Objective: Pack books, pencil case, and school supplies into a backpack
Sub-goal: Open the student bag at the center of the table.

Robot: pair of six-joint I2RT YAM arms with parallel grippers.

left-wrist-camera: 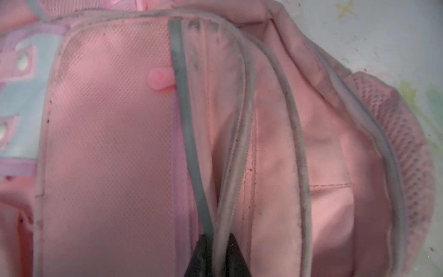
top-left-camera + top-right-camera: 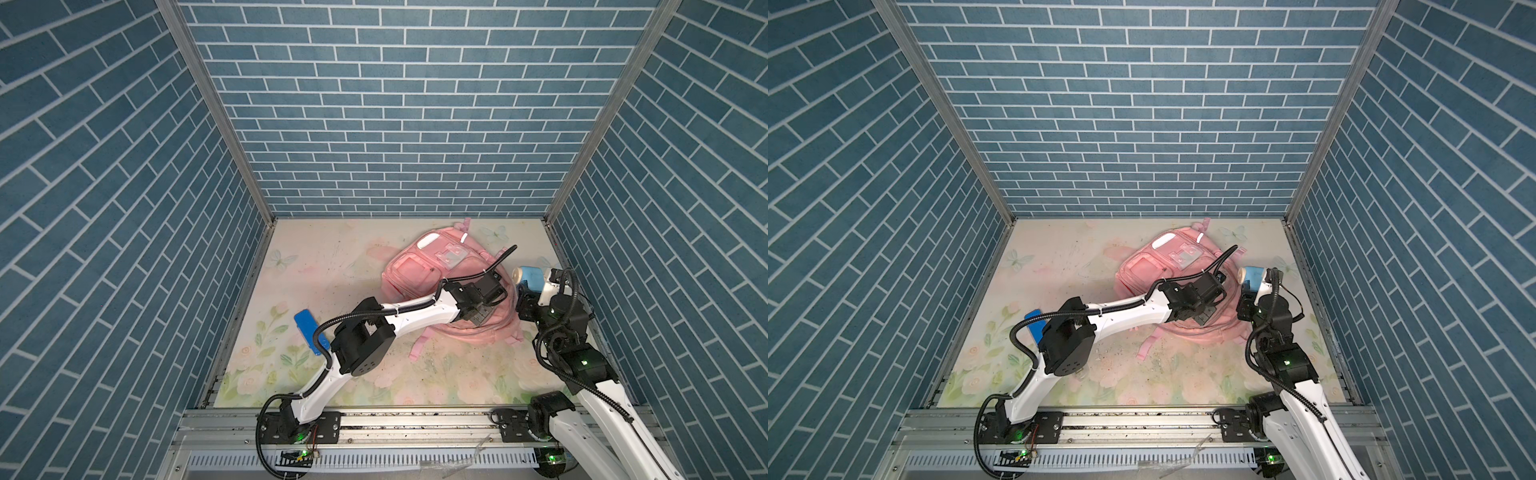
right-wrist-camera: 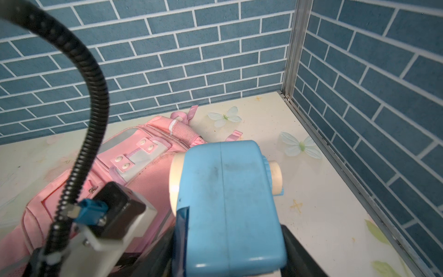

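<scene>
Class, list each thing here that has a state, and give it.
backpack: on table, compartment open.
pencil sharpener: held above table.
blue case: flat on table, unpacked.
left gripper: shut on backpack rim.
right gripper: shut on pencil sharpener.

One pink backpack (image 2: 419, 270). One light blue pencil sharpener (image 2: 532, 279) just beside the backpack. One flat blue case (image 2: 306, 326) well apart from it. Two robot arms: left arm (image 2: 415, 316), right arm (image 2: 598, 395).

Left arm (image 2: 415, 316) half hides blue item (image 2: 303, 322) (identity unclear).
</scene>
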